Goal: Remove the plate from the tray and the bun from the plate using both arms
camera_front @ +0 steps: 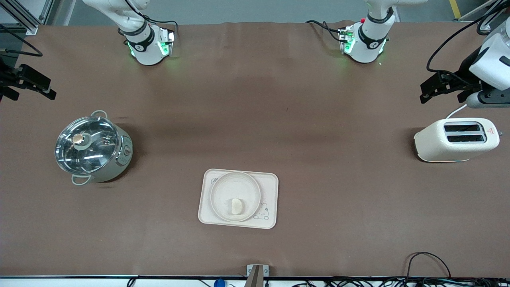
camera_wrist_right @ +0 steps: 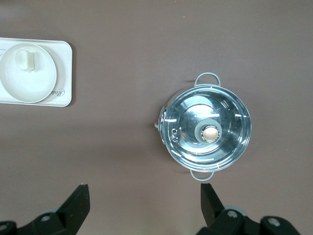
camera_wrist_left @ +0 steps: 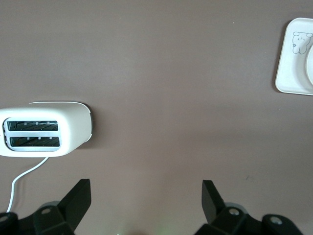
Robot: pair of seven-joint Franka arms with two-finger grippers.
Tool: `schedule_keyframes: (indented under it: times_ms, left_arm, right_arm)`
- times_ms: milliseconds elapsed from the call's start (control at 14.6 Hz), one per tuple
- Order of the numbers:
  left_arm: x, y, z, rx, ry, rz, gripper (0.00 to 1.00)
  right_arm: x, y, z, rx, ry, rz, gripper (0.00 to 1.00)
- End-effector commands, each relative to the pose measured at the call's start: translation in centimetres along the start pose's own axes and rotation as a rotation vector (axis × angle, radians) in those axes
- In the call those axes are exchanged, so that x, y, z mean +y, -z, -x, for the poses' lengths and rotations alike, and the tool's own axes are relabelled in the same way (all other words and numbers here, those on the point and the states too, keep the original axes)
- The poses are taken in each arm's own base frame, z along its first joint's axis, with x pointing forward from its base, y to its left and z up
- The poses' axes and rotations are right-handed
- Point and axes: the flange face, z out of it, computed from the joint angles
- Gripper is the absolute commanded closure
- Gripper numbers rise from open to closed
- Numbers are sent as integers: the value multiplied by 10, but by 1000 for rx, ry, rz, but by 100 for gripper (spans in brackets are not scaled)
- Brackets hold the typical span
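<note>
The round cream plate [camera_front: 226,186] lies on a rectangular cream tray [camera_front: 269,186] near the table's front-camera edge, midway between the arms' ends. The small pale bun [camera_front: 236,206] rests inside the plate, on the side nearer the front camera. In the right wrist view the plate [camera_wrist_right: 19,83] and the bun [camera_wrist_right: 30,61] show in a corner. My left gripper [camera_front: 425,92] hangs open and empty above the table at the left arm's end, close to the toaster; its fingers [camera_wrist_left: 78,200] stand wide apart. My right gripper [camera_front: 48,91] hangs open and empty at the right arm's end, by the pot.
A white two-slot toaster [camera_front: 456,139] stands at the left arm's end, its cord trailing toward the bases. A steel pot with a glass lid [camera_front: 91,149] stands at the right arm's end. Cables lie along the table's front-camera edge. Brown tabletop stretches between the tray and both appliances.
</note>
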Motion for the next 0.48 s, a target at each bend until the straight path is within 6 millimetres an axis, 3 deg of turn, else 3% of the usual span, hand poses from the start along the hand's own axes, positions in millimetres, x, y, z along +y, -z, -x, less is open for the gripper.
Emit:
schedule_keyframes:
  times_ms: [0, 410]
  left_arm:
    - [0, 6, 1, -1, -12, -6, 0]
    - [3, 4, 0, -1, -18, -14, 0]
  right_arm:
    - [6, 4, 3, 11, -18, 12, 0]
    - [6, 5, 4, 10, 2, 33, 0]
